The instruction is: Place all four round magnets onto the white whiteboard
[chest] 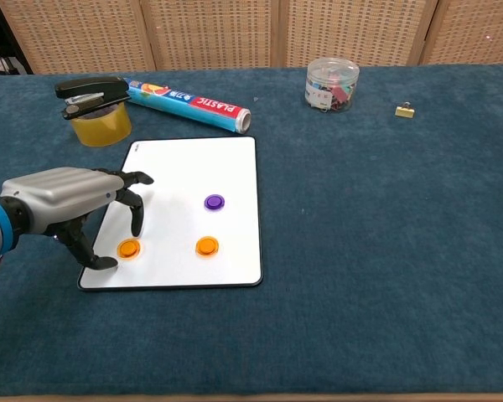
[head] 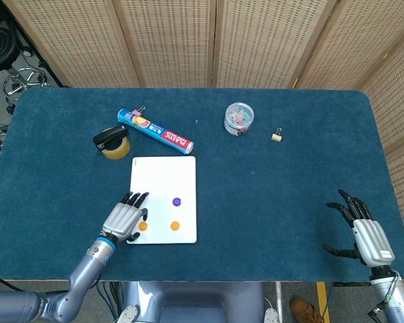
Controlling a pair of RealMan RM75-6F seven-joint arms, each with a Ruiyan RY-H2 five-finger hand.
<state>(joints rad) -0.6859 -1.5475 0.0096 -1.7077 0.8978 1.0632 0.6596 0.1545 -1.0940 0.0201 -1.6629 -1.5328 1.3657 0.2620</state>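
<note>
The white whiteboard (head: 163, 176) (chest: 193, 167) lies flat at centre left of the blue table. A purple magnet (head: 177, 201) (chest: 214, 202) and an orange magnet (head: 175, 225) (chest: 206, 245) sit on its right half. A second orange magnet (head: 143, 227) (chest: 128, 249) lies near the board's front left corner. My left hand (head: 124, 219) (chest: 67, 197) hovers over that corner, fingers apart, the orange magnet lying free between thumb and fingertips. No fourth magnet shows in either view. My right hand (head: 363, 235) hovers at the front right with spread fingers, holding nothing.
A black stapler on a yellow tape roll (head: 112, 141) (chest: 92, 100) and a printed tube (head: 155, 131) (chest: 189, 102) lie behind the board. A clear jar of clips (head: 239, 118) (chest: 332, 84) and a binder clip (head: 277, 136) (chest: 404, 110) are further right.
</note>
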